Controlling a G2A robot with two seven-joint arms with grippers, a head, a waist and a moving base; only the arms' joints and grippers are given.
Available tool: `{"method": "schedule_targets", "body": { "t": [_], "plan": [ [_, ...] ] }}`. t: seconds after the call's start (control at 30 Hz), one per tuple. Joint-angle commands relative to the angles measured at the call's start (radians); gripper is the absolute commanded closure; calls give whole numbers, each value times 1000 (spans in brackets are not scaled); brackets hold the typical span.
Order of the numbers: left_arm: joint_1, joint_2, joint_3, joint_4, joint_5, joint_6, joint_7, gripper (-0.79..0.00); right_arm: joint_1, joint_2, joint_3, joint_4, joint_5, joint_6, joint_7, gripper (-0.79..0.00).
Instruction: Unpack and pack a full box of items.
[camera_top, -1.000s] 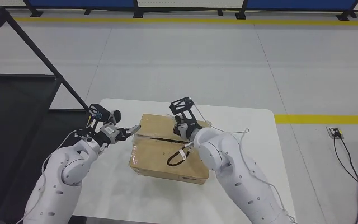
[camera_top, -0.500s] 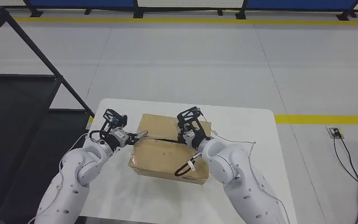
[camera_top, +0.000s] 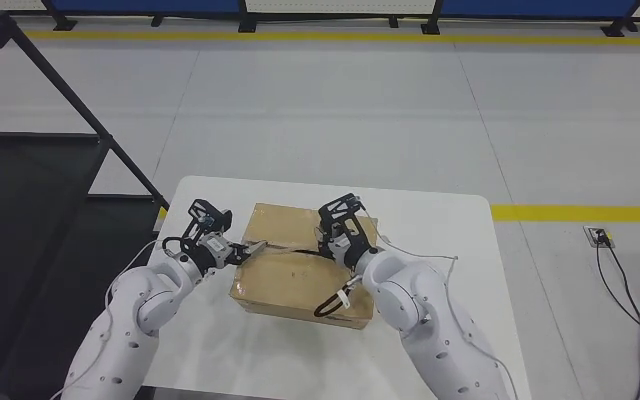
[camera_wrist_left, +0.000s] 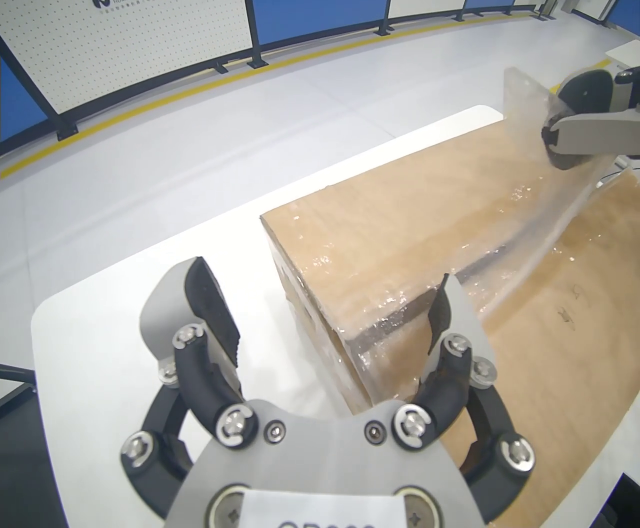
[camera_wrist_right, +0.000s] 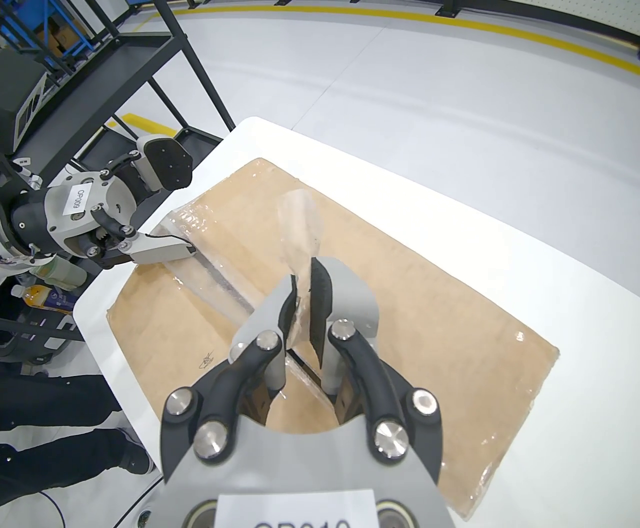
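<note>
Cardboard box (camera_top: 290, 285) sits on white table (camera_top: 450, 240), grey floor (camera_top: 350, 110) around.

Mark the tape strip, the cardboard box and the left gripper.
tape strip (camera_wrist_right: 300, 230), right wrist view, lifted free end.
cardboard box (camera_wrist_right: 410, 320), right wrist view, bare top flap.
left gripper (camera_wrist_left: 321, 272), left wrist view, midway between its open fingertips.

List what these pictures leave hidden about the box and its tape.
- Contents of the box: in every view, its own closed top covers them.
- Seam under the lifted tape: in the right wrist view, the right gripper blocks it.
- Box's near corner: in the top view, the right arm covers it.
</note>
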Motion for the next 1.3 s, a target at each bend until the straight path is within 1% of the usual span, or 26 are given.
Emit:
{"method": "schedule_targets", "body": {
  "t": [0.0, 0.03, 0.13, 0.47, 0.57, 0.63, 0.77, 0.8, 0.87, 1.0, 1.13, 1.27],
  "plan": [
    [1, 0, 3, 0, 5, 6, 0, -785, -1, 0, -1, 1, 0, 0, -5, -320],
    [1, -1, 5, 1, 6, 8, 2, -785, -1, 0, -1, 1, -1, 0, -7, -339],
    [1, -1, 9, 3, 9, 13, 3, -785, -3, 0, 0, 0, -2, 3, -10, -339],
    [7, -3, 1, -13, -17, 31, 27, -785, -38, 5, 19, -47, -4, -5, -37, -388],
    [10, -2, -4, -18, -23, 34, 26, -785, -59, 8, 33, -73, 5, -14, -66, -477],
    [12, -2, -6, -22, -26, 39, 28, -785, -77, 10, 44, -92, 15, -15, -91, -591],
    [14, -3, -3, -27, -29, 43, 29, -785, -104, 13, 73, -131, 45, -13, -110, -665],
    [14, -3, -2, -27, -28, 44, 28, -785, -108, 14, 81, -139, 54, -14, -113, -711],
    [14, -4, 1, -28, -29, 45, 27, -785, -114, 17, 95, -150, 68, -16, -105, -705],
    [12, -4, 5, -27, -28, 42, 28, -785, -123, 18, 109, -163, 109, -25, -106, -785],
    [8, -6, 5, -25, -37, 53, 32, -785, -109, 17, 111, -148, 157, -21, -104, -785],
    [-9, -12, 16, -22, -54, 108, 23, -785, -67, 11, 109, -97, 243, -14, -84, -785]
  ]
}}
